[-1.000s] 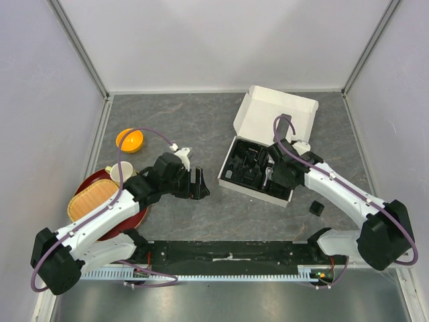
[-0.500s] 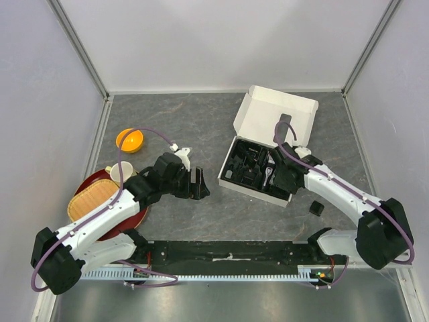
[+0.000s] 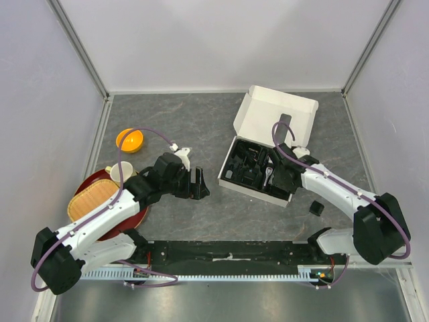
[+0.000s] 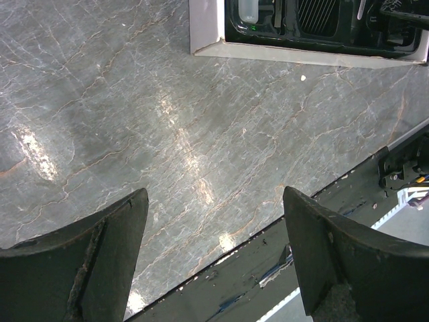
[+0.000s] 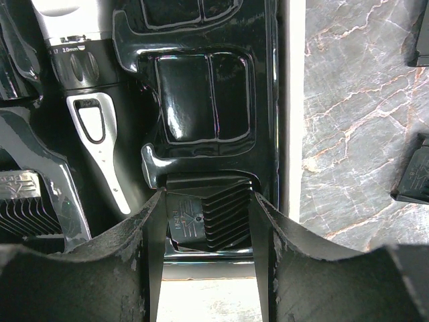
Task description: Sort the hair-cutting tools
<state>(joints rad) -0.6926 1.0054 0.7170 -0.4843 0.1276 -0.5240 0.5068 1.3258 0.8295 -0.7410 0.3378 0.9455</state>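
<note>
The right fingers (image 5: 127,261) clamp a black ribbed plastic guard comb (image 5: 204,218) in an edge slot of the black moulded tray (image 5: 194,94); next, probably, press it home and release. The left fingers (image 4: 74,268) gape wide over the grey marbled bench (image 4: 201,134) beside the tray.

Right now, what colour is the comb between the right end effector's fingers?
Black: the guard comb is glossy and ridged, and it shows best in the right wrist view.

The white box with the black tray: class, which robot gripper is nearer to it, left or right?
Right. The right gripper is over the white box, closed on a guard comb in its tray; the left gripper hangs open over the table, to the box's left.
</note>
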